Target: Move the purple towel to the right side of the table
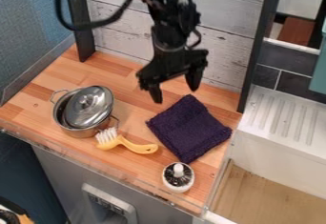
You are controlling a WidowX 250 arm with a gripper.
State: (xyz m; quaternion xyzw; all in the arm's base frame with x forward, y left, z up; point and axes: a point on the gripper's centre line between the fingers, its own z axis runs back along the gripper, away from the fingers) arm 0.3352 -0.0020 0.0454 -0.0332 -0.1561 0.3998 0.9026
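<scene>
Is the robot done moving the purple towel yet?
It looks mostly or fully done: the purple towel lies on the right part of the wooden table. Nothing is in hand; the open gripper hangs near the towel. Maybe only a small nudge right is left, or nothing, since one corner is already close to the table's right edge.

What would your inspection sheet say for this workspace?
Surface: wooden counter, light and dark strips.
Job's things: purple towel, folded, lying flat right of the brush.
Clutter: metal pot with its lid tilted on top; yellow brush, white bristles toward the pot; round white item with a knob, below the towel in view.
Gripper: above the counter, fingers apart, nothing held.
Cables: black cable looping beside the arm.
Surroundings: whitish plank wall behind; white ridged drainboard to the right.
</scene>
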